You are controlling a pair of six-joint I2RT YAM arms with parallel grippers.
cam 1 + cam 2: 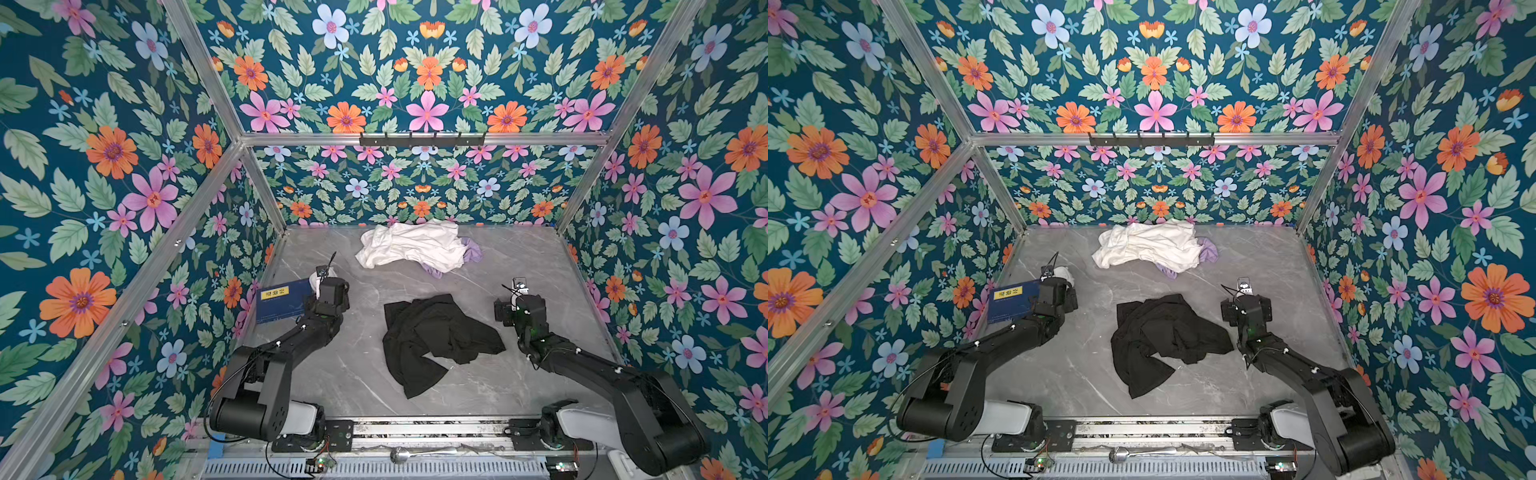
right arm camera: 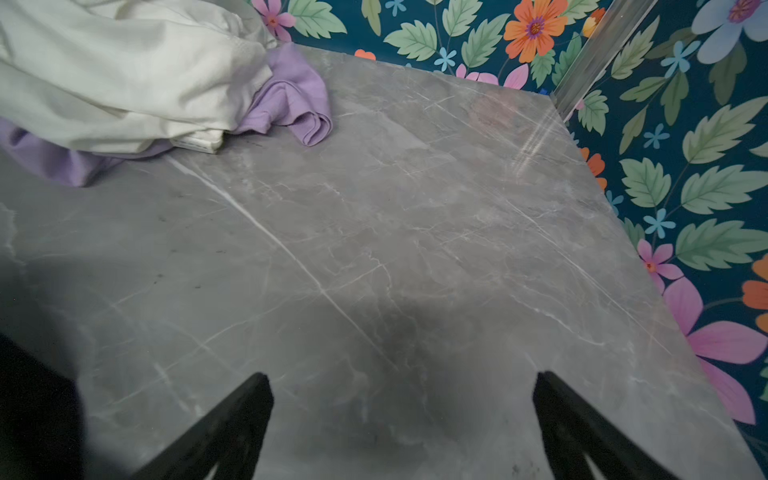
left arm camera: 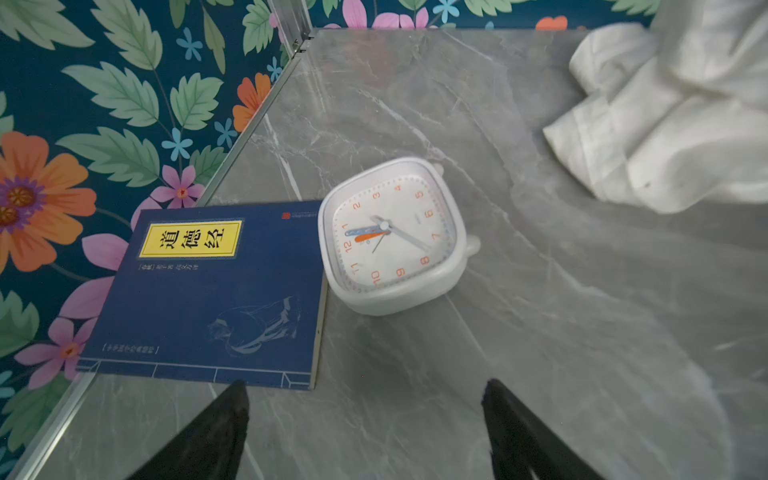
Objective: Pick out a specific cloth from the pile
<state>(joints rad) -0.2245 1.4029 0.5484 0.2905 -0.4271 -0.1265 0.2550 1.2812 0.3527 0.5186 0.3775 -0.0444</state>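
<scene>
1. The cloth [image 1: 436, 340] is plain black and crumpled. In both top views it lies near the middle of the grey marbled table [image 1: 357, 386], apart from the pile, and neither arm touches it.
2. The pile [image 1: 415, 245] sits at 12 o'clock from the cloth, close to the back wall. It is a big white cloth [image 1: 1150, 245] lying over a small lilac cloth [image 2: 291, 99], which peeks out at the 3 and 5 o'clock edges.
3. The left gripper [image 3: 361, 390] hovers at about 10 o'clock from the cloth. Its claw is released, fingers spread, with only bare table between them.
4. Ahead of it rest a blue book [image 3: 199, 299] and a white clock [image 3: 392, 237], just beside each other — the book at the table's 9 o'clock edge.
5. The right gripper [image 2: 403, 382] hangs at 3 o'clock from the cloth — claw released, nothing held.
</scene>
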